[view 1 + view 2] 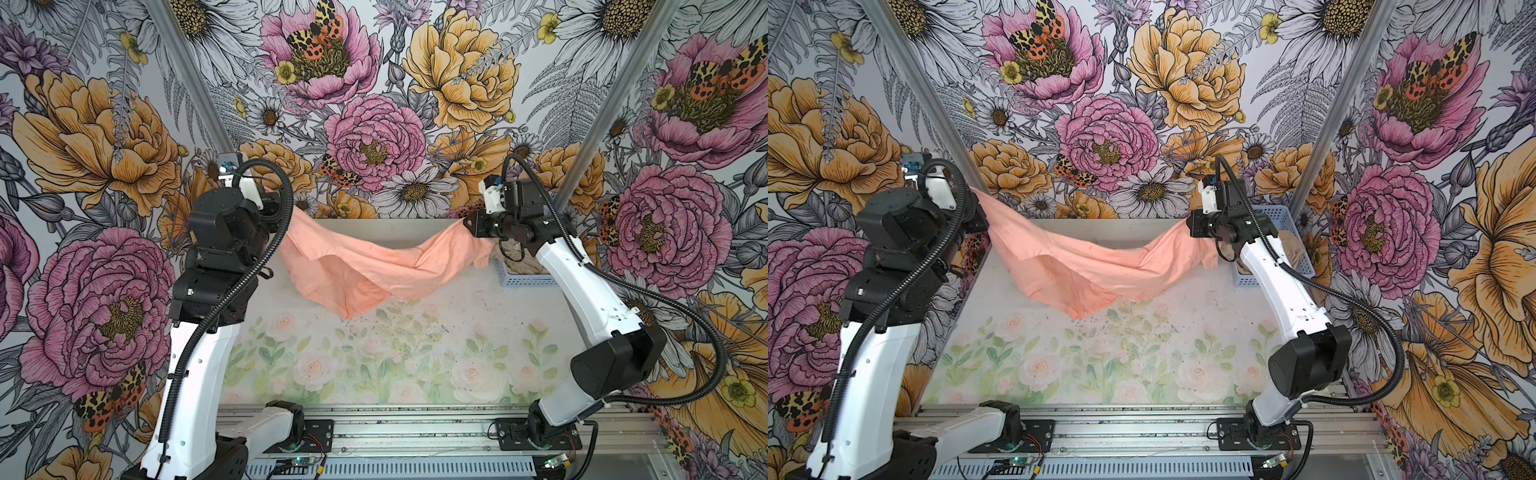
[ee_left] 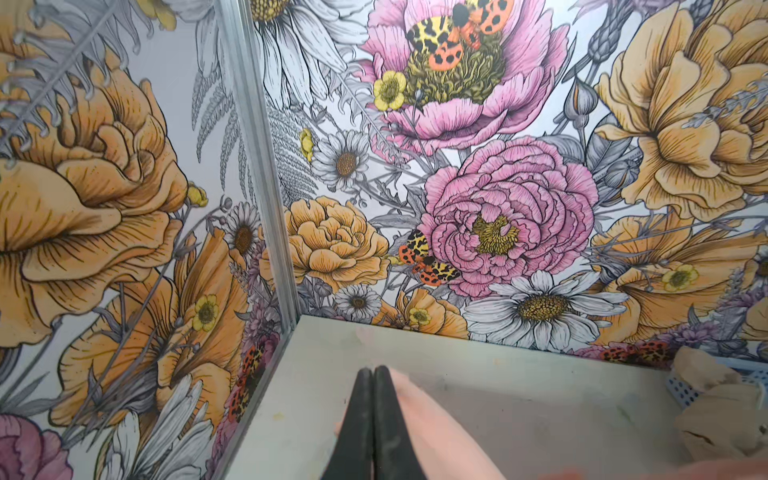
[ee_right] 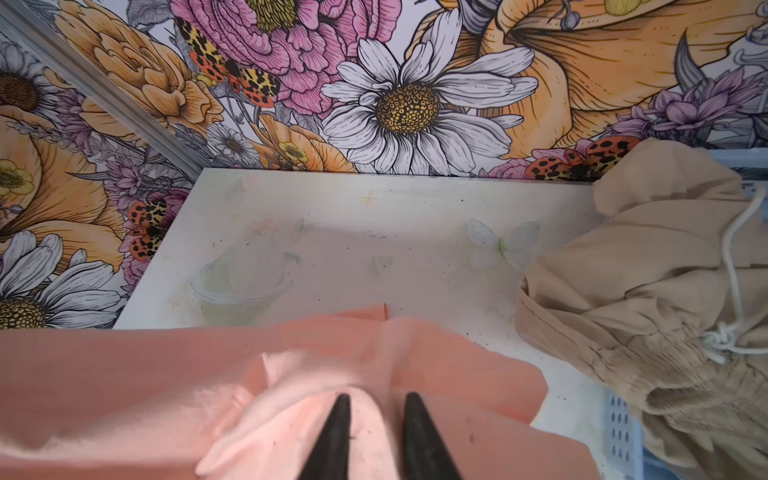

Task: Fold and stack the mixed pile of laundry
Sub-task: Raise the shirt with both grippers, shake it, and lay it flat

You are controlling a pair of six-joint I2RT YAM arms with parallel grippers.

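Observation:
The peach-pink T-shirt [image 1: 365, 270] [image 1: 1096, 266] hangs like a hammock between my two grippers over the back of the table, its lowest fold touching the surface. My left gripper [image 2: 373, 370] is shut on one corner of the shirt [image 2: 419, 415]. My right gripper [image 3: 376, 397] [image 1: 467, 222] is at the other corner. Its fingers stand apart, with blurred peach cloth [image 3: 291, 374] bunched between and around them. The beige-tan garment [image 3: 648, 291] [image 1: 519, 259] with its white drawstring [image 3: 731, 266] lies crumpled in the basket, just right of my right gripper.
A light blue perforated basket [image 1: 523, 280] [image 1: 1283, 214] stands at the back right corner of the table [image 1: 415, 353]. Floral walls and metal posts [image 1: 191, 83] close in the back and sides. A metal rail [image 1: 415, 432] runs along the front.

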